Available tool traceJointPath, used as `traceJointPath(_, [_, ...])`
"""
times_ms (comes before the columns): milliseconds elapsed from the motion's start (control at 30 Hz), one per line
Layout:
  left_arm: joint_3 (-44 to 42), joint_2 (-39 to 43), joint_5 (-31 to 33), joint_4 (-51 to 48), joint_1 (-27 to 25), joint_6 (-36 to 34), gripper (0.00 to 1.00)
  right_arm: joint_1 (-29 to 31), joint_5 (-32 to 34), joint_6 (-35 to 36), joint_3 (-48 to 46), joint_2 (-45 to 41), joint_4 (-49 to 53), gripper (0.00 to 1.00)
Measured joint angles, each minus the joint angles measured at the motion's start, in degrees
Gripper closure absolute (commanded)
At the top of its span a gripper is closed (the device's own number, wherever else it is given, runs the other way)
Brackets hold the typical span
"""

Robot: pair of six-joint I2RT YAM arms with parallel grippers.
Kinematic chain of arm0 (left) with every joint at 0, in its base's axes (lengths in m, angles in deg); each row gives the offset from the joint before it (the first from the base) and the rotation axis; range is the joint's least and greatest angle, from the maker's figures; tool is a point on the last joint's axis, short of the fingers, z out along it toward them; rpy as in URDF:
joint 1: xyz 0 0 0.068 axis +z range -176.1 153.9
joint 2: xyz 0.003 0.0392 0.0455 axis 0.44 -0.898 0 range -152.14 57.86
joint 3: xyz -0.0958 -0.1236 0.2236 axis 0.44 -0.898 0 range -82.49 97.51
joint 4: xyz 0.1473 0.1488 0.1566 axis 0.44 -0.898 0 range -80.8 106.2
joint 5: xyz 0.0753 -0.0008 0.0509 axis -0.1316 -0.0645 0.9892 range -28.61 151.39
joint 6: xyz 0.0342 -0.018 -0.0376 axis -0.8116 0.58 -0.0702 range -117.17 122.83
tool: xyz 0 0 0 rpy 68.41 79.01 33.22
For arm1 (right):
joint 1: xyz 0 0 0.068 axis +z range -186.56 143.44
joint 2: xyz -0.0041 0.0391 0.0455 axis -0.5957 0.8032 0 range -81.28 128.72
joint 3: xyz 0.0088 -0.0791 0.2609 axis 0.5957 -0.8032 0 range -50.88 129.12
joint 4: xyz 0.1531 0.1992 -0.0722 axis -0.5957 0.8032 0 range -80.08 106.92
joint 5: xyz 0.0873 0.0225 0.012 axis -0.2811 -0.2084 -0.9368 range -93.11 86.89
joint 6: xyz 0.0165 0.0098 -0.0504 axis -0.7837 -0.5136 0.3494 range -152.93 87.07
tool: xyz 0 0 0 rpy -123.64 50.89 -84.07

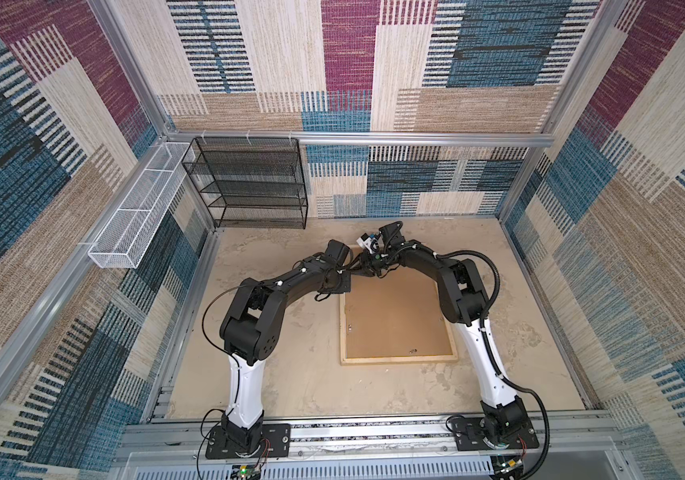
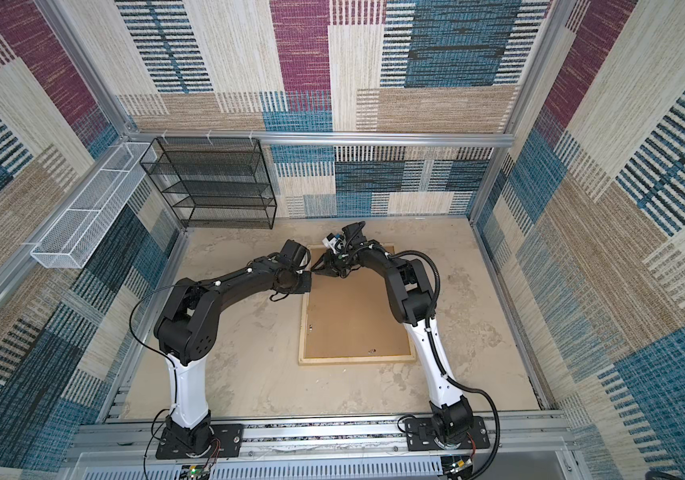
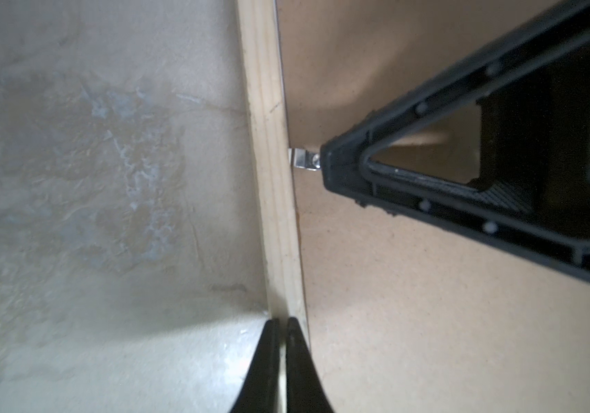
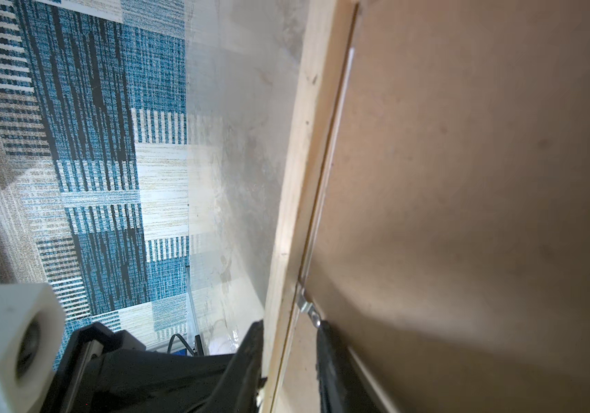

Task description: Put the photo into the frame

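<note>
Black right gripper: jaws apart astride the left bar of the frame, far end, inner fingertip on a metal tab. Left gripper clenched, tips on that bar. Frame face-down mid-table, backing board in; photo unseen. Risk: fingertip slips off tab, shoving frame sideways.

Pale natural-wood rectangular frame, plain brown fibreboard backing sheet, mottled beige-grey tabletop, woven wall panels patchworked blue, magenta, cream, tan, striped, black wire-mesh rack far left, white wire-mesh basket.
</note>
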Motion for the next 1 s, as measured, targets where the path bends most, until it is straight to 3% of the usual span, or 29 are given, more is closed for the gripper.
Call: traceJointPath(1000, [0.8, -0.8, 0.4, 0.0, 0.0, 0.0, 0.90, 0.5, -0.6, -1.9, -1.2, 0.1, -3.5, 0.70])
